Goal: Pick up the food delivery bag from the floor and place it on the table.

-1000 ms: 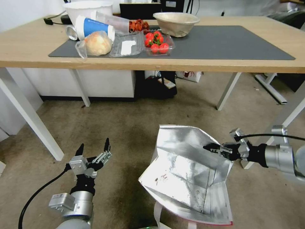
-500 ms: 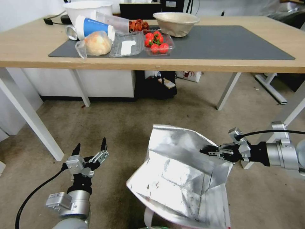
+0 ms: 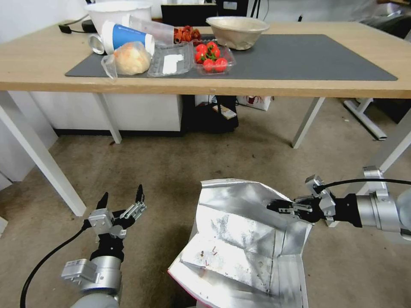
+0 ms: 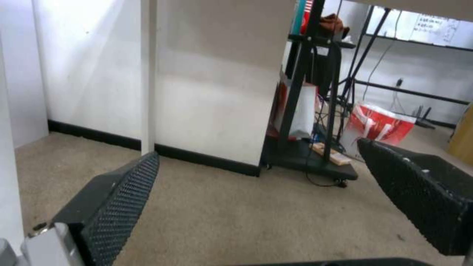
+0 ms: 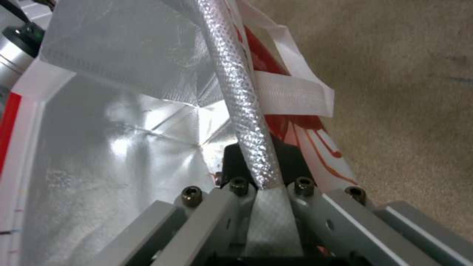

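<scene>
The food delivery bag (image 3: 239, 239) stands open low in the head view, silver foil lining up, a red side at its near corner. My right gripper (image 3: 278, 207) is shut on its right rim; in the right wrist view the foil rim (image 5: 241, 111) runs between the jaws, with a white strap handle (image 5: 291, 92) beside it. The bag's bottom is cut off by the picture's edge. My left gripper (image 3: 122, 199) stands open above the carpet floor (image 3: 171, 171), left of the bag and apart from it; its fingers (image 4: 123, 192) hold nothing. The table (image 3: 299, 87) stands beyond.
On the dark mat (image 3: 308, 55) sit a bagged bread roll (image 3: 128, 57), a tomato tray (image 3: 212, 57), a bowl (image 3: 237, 31) and a tipped cup (image 3: 124, 36). White table legs (image 3: 43, 167) flank the carpet. A black cart (image 3: 209, 115) sits under the table.
My right gripper has drifted slightly left with the bag's rim in it. The bag has shifted left and toward me. My left gripper has barely moved.
</scene>
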Available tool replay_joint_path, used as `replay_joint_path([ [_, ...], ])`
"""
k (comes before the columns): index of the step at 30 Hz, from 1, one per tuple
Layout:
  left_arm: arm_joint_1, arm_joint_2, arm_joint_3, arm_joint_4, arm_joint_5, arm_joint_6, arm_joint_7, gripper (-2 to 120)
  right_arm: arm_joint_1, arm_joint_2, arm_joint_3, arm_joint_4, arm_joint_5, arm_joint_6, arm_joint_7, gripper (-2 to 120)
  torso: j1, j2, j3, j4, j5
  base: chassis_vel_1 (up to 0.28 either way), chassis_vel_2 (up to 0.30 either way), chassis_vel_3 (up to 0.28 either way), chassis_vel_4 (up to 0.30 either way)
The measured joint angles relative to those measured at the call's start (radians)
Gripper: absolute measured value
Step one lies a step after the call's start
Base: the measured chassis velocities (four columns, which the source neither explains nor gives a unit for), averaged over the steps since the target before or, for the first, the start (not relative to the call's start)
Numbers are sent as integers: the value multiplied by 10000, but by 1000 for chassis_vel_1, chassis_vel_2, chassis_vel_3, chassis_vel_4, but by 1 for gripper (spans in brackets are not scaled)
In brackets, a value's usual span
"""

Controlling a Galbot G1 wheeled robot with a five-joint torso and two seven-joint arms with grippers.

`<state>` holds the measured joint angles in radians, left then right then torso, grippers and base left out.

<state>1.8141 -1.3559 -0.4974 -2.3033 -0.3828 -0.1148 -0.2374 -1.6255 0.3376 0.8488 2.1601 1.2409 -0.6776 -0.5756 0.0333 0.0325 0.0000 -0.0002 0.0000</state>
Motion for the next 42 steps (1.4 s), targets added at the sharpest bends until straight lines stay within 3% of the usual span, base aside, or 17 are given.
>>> replay_joint_path([
  [8,16,60,81,-82,-385,-161,3,100,-64,31,-20,131,-69,32,81,0,5,107,77,0,0,0,0,0,0],
  [42,53,64,9,-156,-325,-49,-43,100,-133,144,-56,544,94,28,33,0,183,1559,1367,0,0,0,0,0,0],
])
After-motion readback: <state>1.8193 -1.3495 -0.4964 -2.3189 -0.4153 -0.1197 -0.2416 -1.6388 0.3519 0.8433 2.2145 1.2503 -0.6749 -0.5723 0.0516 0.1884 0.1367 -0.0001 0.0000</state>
